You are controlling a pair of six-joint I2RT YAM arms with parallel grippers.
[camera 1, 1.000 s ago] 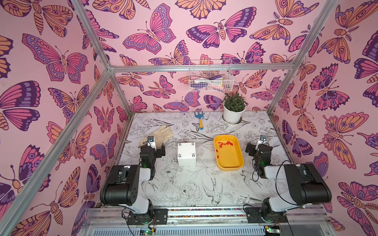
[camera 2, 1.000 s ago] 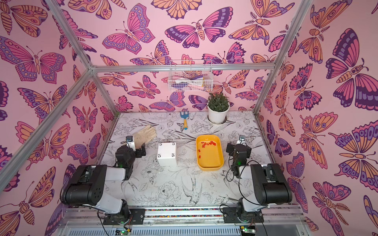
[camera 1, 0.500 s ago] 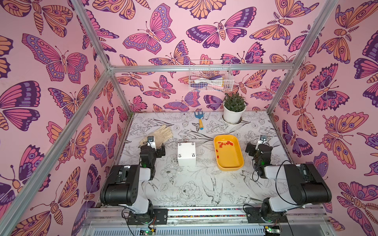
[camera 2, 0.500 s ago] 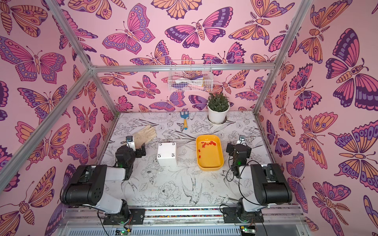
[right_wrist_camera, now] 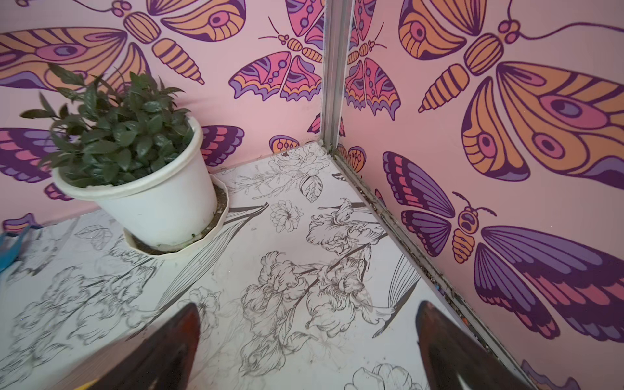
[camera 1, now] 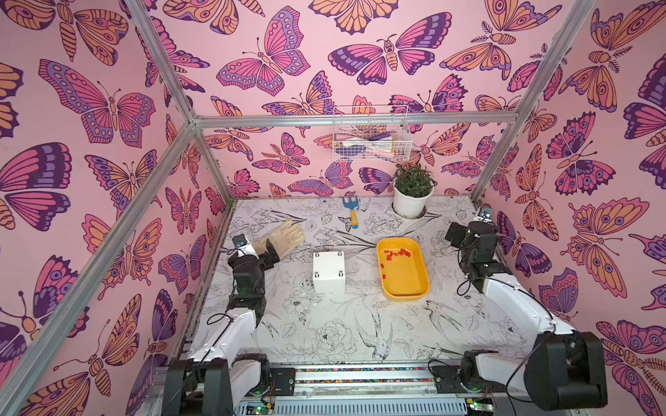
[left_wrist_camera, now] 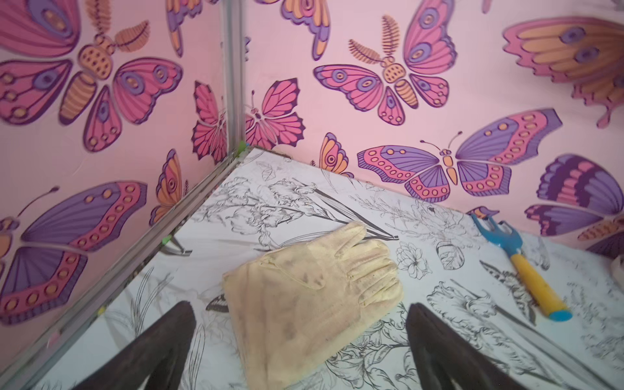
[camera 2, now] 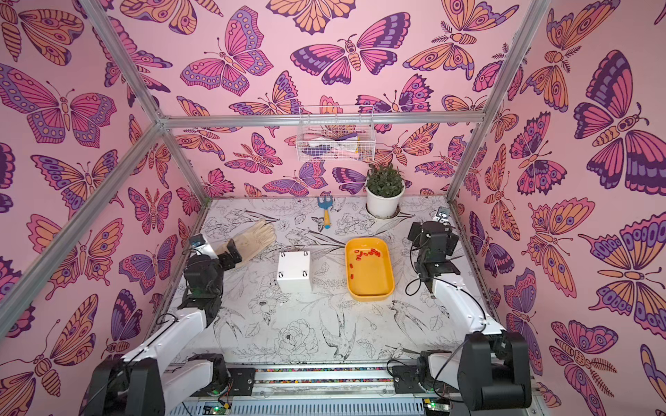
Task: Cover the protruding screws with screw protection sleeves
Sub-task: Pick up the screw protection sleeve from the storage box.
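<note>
The left arm (camera 1: 230,335) and right arm (camera 1: 515,302) have unfolded, lifting their fingers (left_wrist_camera: 162,344).

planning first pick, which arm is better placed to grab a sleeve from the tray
Right, likely: the right gripper is open near the yellow tray of sleeves; the left gripper is to the left of the white box.

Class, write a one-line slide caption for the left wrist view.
Open left gripper faces a cream glove on the flower-printed table, a blue-and-yellow hand rake beyond.
</note>
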